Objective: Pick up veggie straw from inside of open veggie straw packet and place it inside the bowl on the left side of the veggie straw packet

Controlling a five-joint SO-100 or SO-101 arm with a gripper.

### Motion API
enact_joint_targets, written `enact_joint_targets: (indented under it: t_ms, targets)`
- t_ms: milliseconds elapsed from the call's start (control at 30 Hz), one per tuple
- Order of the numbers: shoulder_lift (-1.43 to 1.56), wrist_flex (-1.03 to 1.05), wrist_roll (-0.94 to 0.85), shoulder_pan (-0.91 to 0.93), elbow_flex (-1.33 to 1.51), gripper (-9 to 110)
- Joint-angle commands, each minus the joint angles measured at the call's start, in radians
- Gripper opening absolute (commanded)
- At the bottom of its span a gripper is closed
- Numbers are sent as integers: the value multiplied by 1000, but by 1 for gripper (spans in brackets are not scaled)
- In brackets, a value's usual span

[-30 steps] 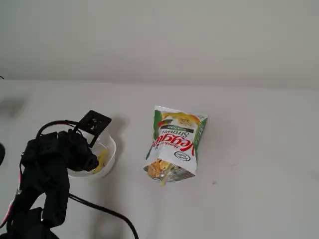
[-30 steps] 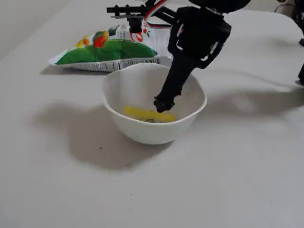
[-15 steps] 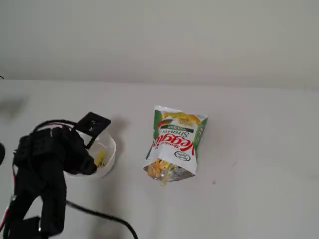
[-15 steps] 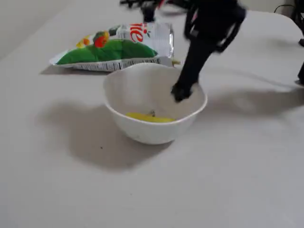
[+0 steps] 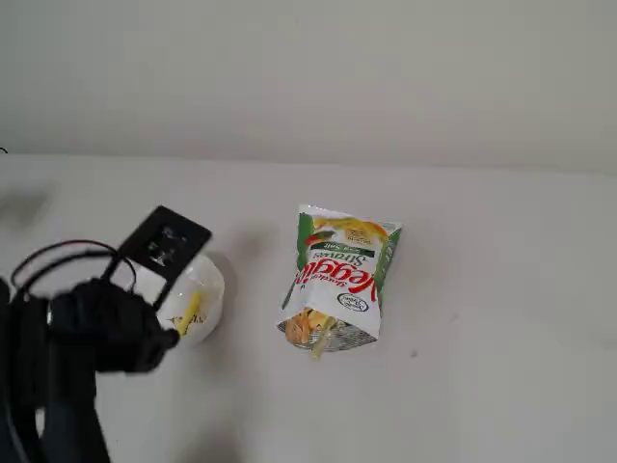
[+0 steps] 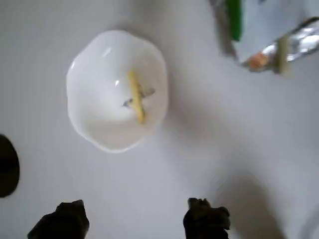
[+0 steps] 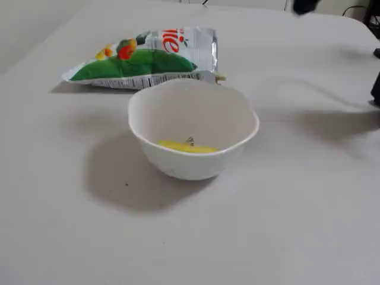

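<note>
A yellow veggie straw lies loose on the bottom of the white wavy-rimmed bowl, across its small dark sprig mark. Both fixed views show the same: the veggie straw inside the bowl. In the wrist view my gripper hangs high above the table beside the bowl, open and empty, with its two dark fingertips far apart. The veggie straw packet lies flat to the right of the bowl, its silver mouth open.
Orange and pale sticks poke out of the packet's mouth. A dark round thing sits at the wrist view's left edge. My black arm and its cable fill the lower left of a fixed view.
My gripper has risen out of the bowl and drawn back, leaving one fixed view almost entirely. The veggie straw stays lying in the bowl.
</note>
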Motion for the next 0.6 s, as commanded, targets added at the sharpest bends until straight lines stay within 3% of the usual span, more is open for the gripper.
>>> enact_joint_targets:
  t_ms: [0, 167, 367, 567]
  targets:
    - [270, 17, 15, 120, 109, 24]
    - [472, 15, 121, 250, 216, 18]
    - [686, -26, 281, 311, 382, 1]
    - [787, -94, 437, 279, 563, 0]
